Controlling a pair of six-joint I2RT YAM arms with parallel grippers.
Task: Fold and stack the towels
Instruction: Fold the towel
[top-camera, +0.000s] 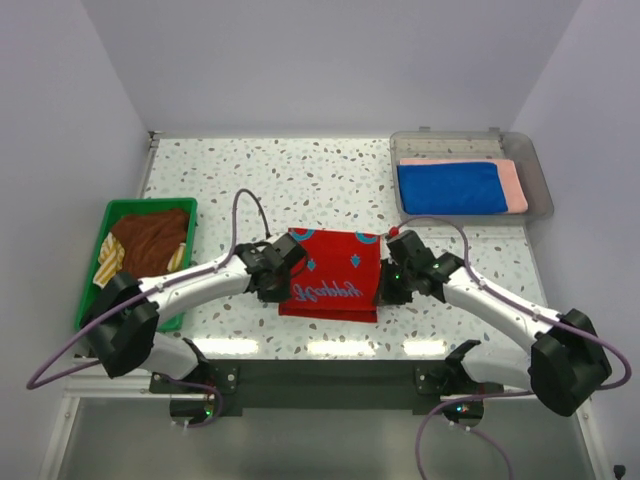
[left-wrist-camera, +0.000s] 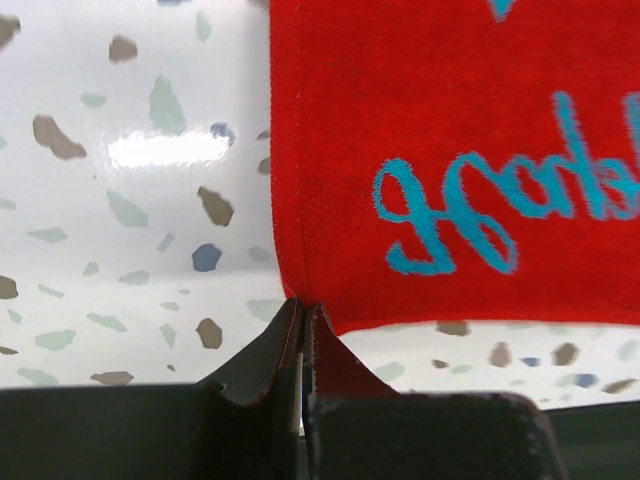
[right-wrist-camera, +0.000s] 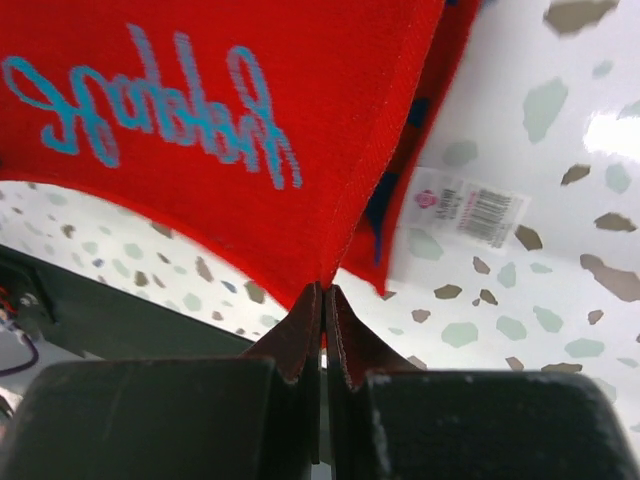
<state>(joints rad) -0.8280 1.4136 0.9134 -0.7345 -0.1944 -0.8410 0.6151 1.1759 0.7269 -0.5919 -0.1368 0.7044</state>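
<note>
We have the red towel (top-camera: 330, 275) lying in the middle of the tabletop (top-camera: 300, 180), between the two arms. Each end effector is clenched on one of its near corners: the left end effector (left-wrist-camera: 303, 312) pinches the near-left corner and the right end effector (right-wrist-camera: 323, 298) the near-right, jaws pressed flat on the cloth. Gripping both corners of one edge makes sense to us, since it holds that edge straight and taut so it can be carried over for an even fold. In the right wrist view the pinched corner is raised off the tabletop with another layer under it, so we judge the towel is already doubled once. The tray (top-camera: 445, 146) at far right holds the blue towel (top-camera: 450, 188) on the pink towel (top-camera: 515, 185), both folded, probably the stack this one should join. The basket (top-camera: 150, 205) at left holds the brown towel (top-camera: 150, 240) and striped towel (top-camera: 108, 262), bunched and not yet folded.
</note>
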